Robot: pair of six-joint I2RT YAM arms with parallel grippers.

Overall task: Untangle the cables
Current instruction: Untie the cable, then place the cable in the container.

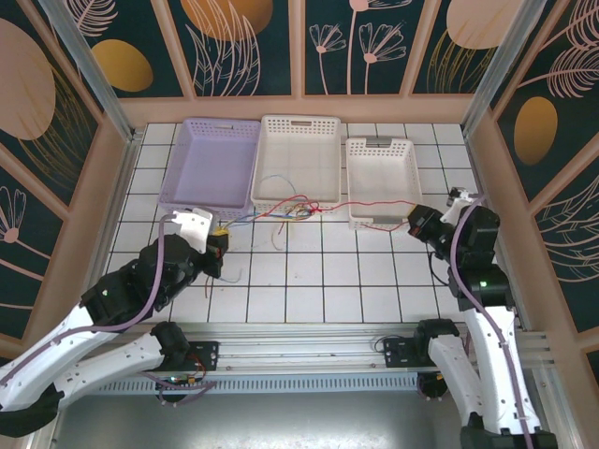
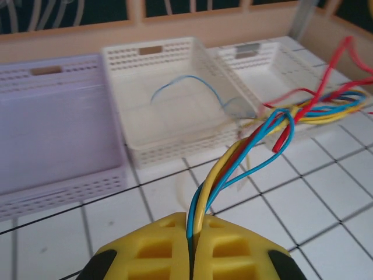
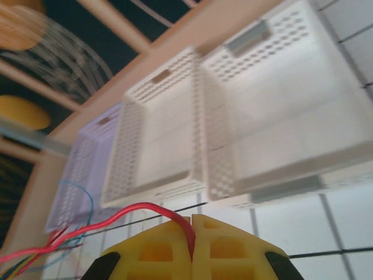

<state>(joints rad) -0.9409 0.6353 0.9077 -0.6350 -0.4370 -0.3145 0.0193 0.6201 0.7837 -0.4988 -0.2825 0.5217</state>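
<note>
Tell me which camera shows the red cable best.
Top external: the red cable shows its run there, from the tangle by the middle basket to the right pincer. The right wrist view shows it clamped in that pincer, close up; the left wrist view shows red strands in the tangle.

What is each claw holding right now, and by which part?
Left claw: yellow and blue cables, pinched short of the tangle. Right claw: red cable, pinched far from it.
</note>
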